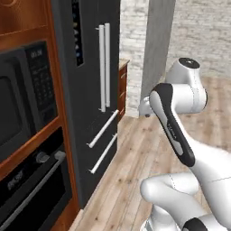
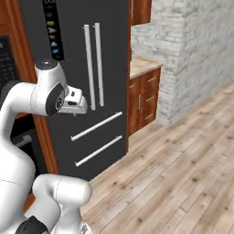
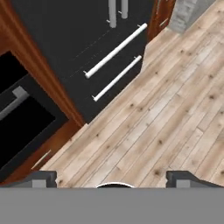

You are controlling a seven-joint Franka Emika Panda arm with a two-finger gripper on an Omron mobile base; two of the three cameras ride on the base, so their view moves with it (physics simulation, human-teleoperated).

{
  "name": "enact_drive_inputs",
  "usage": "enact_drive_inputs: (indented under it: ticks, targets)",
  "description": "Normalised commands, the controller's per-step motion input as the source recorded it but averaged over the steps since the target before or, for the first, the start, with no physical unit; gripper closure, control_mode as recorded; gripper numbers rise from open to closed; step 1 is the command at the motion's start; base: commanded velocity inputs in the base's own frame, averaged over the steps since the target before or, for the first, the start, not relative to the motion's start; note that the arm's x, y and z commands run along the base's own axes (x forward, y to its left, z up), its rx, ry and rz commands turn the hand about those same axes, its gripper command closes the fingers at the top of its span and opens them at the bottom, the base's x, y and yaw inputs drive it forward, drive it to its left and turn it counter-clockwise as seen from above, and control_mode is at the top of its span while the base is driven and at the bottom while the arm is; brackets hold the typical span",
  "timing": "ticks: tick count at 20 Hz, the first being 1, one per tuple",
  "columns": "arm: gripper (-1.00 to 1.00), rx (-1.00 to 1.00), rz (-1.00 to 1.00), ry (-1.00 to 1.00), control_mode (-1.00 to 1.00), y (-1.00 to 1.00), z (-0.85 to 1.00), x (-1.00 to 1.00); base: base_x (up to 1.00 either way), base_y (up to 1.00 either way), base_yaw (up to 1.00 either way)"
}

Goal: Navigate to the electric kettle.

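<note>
The electric kettle is out of view. My gripper (image 3: 113, 180) hangs over the wooden floor (image 3: 166, 113) and looks down at it. Its two dark fingertips (image 3: 43, 177) stand wide apart at the bottom of the hand view, open, with nothing between them. In the base views the arm is folded up in front of the base, with the hand (image 2: 75, 103) higher than the fridge's lower drawer handles.
A black fridge (image 2: 100, 55) with white bar handles stands straight ahead. Left of it a wooden cabinet holds a microwave (image 1: 22, 99) and an oven (image 1: 31, 189). Right of the fridge are wooden base cabinets (image 2: 146, 93) with a light counter, then a grey brick wall (image 2: 196, 50). Plank floor stretches to the right.
</note>
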Motion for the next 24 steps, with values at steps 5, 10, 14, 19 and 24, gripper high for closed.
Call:
enact_drive_inputs:
  ticks: [5,10,14,19,24]
  targets:
    - [-1.00,0.00,0.00,0.00,1.00,0.00,0.00,0.00,0.03,-0.57,-0.77]
    - [-1.00,0.00,0.00,0.00,1.00,0.00,0.00,0.00,0.14,-0.35,-0.72]
    - [-1.00,0.00,0.00,0.00,1.00,0.00,0.00,0.00,0.25,-0.36,-0.66]
    - [-1.00,0.00,0.00,0.00,1.00,0.00,0.00,0.00,0.57,-0.42,-0.50]
    - [-1.00,0.00,0.00,0.00,1.00,0.00,0.00,0.00,1.00,-0.99,-0.02]
